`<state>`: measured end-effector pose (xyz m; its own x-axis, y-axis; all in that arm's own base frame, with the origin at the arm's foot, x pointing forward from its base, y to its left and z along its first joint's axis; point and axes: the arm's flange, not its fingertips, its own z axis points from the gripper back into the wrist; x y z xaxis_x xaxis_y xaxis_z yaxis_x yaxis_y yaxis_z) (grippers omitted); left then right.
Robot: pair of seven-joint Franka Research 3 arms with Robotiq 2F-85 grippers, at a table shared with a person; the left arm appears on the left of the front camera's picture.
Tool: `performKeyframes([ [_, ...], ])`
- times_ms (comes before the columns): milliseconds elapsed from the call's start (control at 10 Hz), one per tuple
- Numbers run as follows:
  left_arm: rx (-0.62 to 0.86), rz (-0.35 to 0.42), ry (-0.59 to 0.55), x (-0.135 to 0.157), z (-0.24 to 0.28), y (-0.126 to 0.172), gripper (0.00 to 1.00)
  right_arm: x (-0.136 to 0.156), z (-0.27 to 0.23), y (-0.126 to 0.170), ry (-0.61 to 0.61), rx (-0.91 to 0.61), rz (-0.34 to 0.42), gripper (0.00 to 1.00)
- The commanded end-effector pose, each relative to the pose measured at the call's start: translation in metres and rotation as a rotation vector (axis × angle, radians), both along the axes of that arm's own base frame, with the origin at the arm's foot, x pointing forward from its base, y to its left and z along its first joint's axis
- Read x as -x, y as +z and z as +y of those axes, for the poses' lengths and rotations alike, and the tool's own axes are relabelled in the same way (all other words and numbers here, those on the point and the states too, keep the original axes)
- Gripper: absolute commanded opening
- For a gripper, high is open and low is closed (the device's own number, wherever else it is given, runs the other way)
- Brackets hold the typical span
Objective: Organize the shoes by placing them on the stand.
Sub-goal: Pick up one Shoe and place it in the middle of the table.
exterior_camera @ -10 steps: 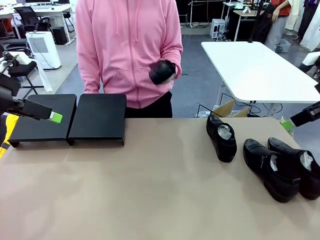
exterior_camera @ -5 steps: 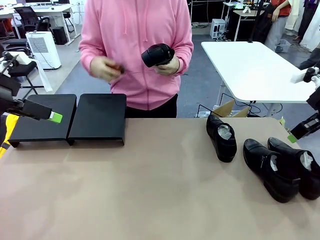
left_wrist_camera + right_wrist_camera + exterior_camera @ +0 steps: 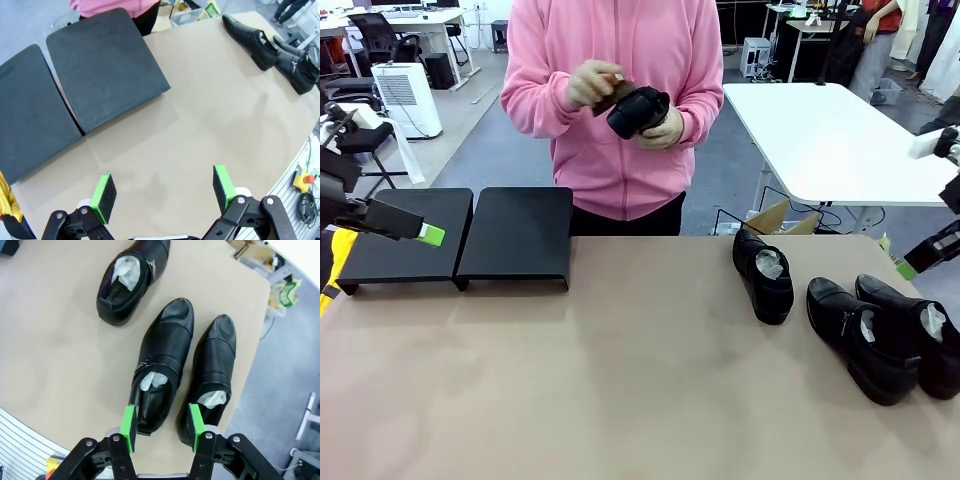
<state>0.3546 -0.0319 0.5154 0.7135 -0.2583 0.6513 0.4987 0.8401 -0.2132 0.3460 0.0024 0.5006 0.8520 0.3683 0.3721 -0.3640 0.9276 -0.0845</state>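
While the three shoes on the tan table (image 3: pixel 620 400) lie as they did a second ago, the change is on the person's side: the fourth shoe (image 3: pixel 640 110), held low at the waist a moment back, has been lifted to chest height, and the person's other hand (image 3: pixel 588 82) has come across to press a small brown brush (image 3: pixel 611 97) against it. That looks like polishing, so I judge this shoe is not yet on offer to the robot and the stand (image 3: pixel 515 235) will wait for it. The stand, two black panels side by side at the table's far left, carries no shoe, so the organizing has barely begun. The left gripper (image 3: pixel 165 192) hovers near the stand's front edge with its green pads spread wide and nothing between them, unmoved over the last second. The right gripper (image 3: pixel 161 427) has shifted slightly at the table's right end and hangs above the pair of shoes, its jaws partly spread and holding nothing; its pads frame the heel of the nearer shoe (image 3: pixel 162 360), with its mate (image 3: pixel 215 365) just beside and the lone shoe (image 3: pixel 127 287) nearby. That framed shoe seems the likely first pick.
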Motion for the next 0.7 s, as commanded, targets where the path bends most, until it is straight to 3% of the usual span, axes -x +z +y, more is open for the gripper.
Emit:
performKeyframes([
  [0, 0.001, -0.003, -0.015, 0.0, 0.003, 0.0, 1.0, 0.024, 0.008, -0.024, -0.115, 0.084, 0.0, 0.55],
  [300, 0.001, -0.003, -0.015, 0.0, 0.003, 0.0, 1.0, 0.056, 0.002, -0.048, -0.286, 0.147, -0.04, 0.55],
  [600, 0.001, -0.003, -0.015, 0.0, 0.003, 0.0, 1.0, 0.068, 0.012, -0.092, -0.287, 0.129, 0.061, 0.55],
])
